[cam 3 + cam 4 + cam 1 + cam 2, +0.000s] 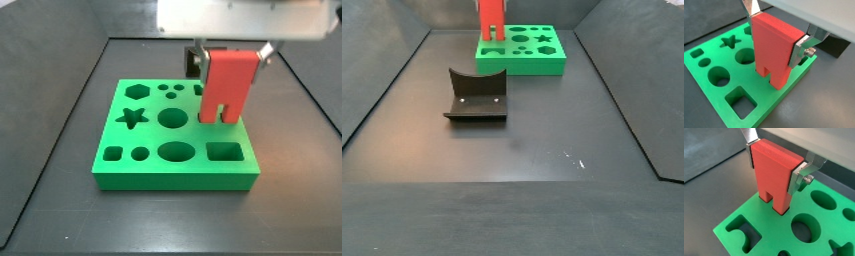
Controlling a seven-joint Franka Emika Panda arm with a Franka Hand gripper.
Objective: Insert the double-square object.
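The double-square object is a tall bright-red slab with two square legs, held upright. My gripper is shut on its upper part, one silver finger on each narrow side; this shows in both wrist views. The legs point down at the green board with shaped holes. Their tips are below the board's top surface near one edge. They sit in a hole. In a side view the red piece stands over the board's right part, under the gripper.
The dark fixture stands on the dark floor, well apart from the green board at the far end. The red piece rises above that board. Raised walls border the floor on both sides.
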